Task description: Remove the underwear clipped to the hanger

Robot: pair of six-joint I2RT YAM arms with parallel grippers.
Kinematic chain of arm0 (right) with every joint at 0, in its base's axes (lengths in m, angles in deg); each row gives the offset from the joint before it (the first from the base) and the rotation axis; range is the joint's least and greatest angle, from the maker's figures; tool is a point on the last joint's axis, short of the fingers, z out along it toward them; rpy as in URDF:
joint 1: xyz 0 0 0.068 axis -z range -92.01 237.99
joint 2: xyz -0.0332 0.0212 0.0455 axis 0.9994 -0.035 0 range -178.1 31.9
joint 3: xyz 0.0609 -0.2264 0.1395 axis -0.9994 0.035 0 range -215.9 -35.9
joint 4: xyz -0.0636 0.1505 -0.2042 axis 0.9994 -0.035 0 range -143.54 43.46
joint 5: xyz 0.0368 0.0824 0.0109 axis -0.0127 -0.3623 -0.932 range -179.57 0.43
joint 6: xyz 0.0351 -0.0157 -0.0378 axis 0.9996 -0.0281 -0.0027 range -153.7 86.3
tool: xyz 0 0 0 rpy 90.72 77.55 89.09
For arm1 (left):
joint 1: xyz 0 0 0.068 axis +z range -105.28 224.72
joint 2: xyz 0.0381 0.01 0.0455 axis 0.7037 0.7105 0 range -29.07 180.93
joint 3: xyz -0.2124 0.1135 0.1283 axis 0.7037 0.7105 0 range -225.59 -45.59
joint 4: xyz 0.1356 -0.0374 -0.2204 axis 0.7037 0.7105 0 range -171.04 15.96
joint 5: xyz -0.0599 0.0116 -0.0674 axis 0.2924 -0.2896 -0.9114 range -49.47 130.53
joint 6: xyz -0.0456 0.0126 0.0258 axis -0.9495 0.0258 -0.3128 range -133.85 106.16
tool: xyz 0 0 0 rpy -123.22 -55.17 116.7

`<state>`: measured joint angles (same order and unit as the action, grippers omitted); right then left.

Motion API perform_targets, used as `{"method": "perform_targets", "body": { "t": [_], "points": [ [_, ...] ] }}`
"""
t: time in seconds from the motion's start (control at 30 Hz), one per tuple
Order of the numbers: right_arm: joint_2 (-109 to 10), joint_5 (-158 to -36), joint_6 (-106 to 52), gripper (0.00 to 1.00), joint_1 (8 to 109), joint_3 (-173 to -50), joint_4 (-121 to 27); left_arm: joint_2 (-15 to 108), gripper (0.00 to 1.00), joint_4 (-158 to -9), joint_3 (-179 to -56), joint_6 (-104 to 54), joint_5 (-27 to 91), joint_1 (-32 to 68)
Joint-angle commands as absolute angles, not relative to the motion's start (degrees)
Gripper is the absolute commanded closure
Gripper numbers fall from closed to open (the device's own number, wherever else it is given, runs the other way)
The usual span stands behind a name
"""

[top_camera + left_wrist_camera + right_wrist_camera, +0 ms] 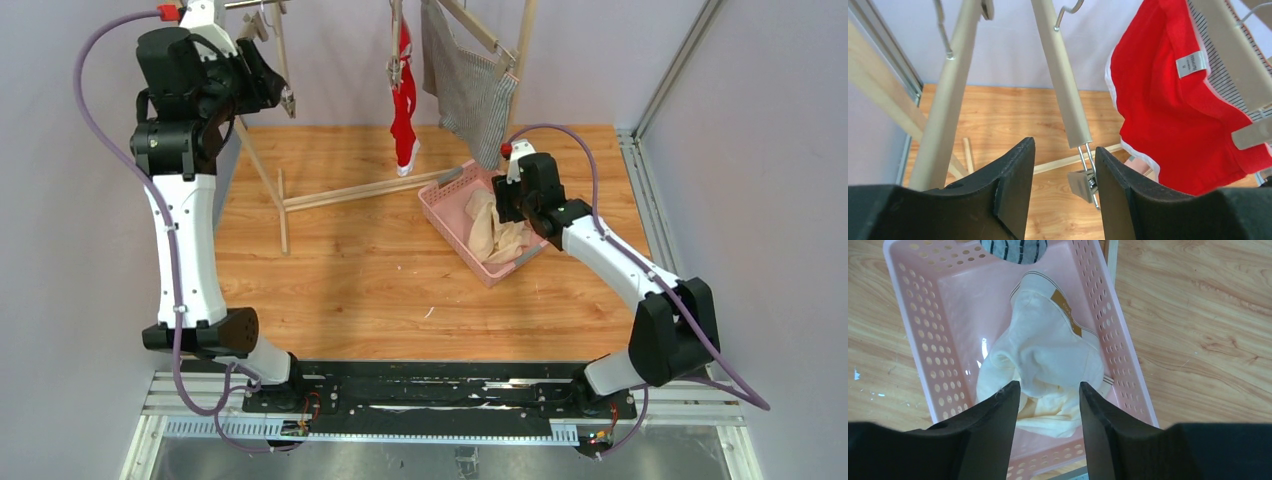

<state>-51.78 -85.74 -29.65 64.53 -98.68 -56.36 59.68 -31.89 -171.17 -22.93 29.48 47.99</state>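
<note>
The left fingers (pixel 1064 148), raised high at the far left above the wooden worktop (pixel 350 270), stand spread and hold nothing; just beyond their gap hangs the end of a beige hanger bar (pixel 1063 75) with its small metal clip (pixel 1082 183); to their right, apart from them, the red boxer-brief shorts with white trim (pixel 1173 115) hang clipped; further right the grey-and-white fine-striped shorts (pixel 465 85) hang clipped too; below these a pink perforated plastic basket (pixel 923 340) sits on the worktop, holding the crumpled cream shorts with a tan waist label (pixel 1048 350); the right fingers (pixel 1049 386) hover parted directly over that cream heap, gripping nothing; whether they touch it I cannot tell.
</note>
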Motion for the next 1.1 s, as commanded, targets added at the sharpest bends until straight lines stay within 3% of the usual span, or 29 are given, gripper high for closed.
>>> {"method": "perform_targets", "body": {
  "t": [0.0, 0.3, 0.43, 0.67, 1.07],
  "points": [
    [-47.1, -88.3, -29.9, 0.51, 65.2, -98.0, -58.3, 55.3, 0.44, -32.4, -172.3, -20.6, 31.4, 48.4],
    [-37.7, -86.8, -30.7, 0.52, 63.8, -95.5, -60.6, 52.0, 0.46, -34.0, -175.7, -21.0, 31.0, 44.1],
    [-34.7, -85.4, -30.7, 0.53, 62.5, -96.0, -62.3, 56.1, 0.41, -33.9, -182.6, -19.3, 35.7, 34.6],
    [-31.5, -83.3, -31.2, 0.53, 59.8, -96.2, -64.3, 67.4, 0.41, -34.5, -193.8, -22.7, 37.1, 29.5],
    [-31.0, -82.6, -31.4, 0.54, 56.4, -94.3, -63.6, 72.1, 0.32, -49.0, -186.9, -24.1, 34.6, 25.0]
  ]
}}
